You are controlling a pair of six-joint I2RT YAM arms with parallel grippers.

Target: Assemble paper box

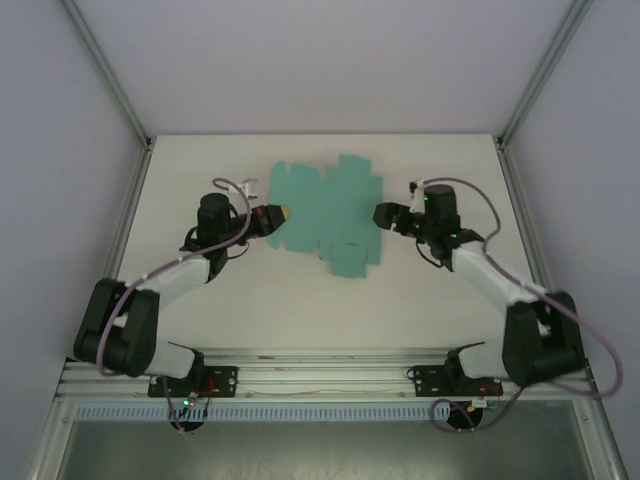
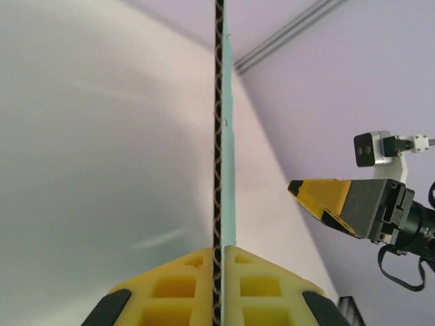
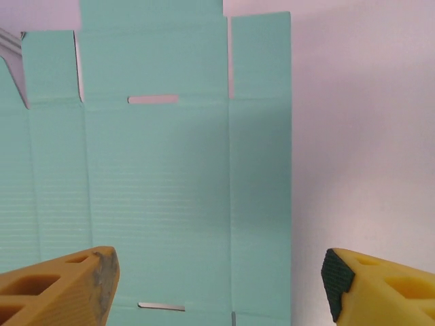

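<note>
Bright, even, diffuse light was recorded; no hard shadows were cast around paper box. In left wrist view, pale sheen streaks were noted on white surface left of paper box. In right wrist view, lilac tint was registered right of paper box. Top view was rendered slightly soft.

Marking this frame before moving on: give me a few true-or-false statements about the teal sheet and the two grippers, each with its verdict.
1. The paper box is an unfolded flat sheet, not a formed box. True.
2. The left gripper is open and clear of the sheet. False: it is shut on the sheet's edge.
3. The right gripper has its jaws open. True.
4. Both grippers are at the sheet's left edge. False: the left gripper is at the left edge and the right gripper is at the right edge.
</note>
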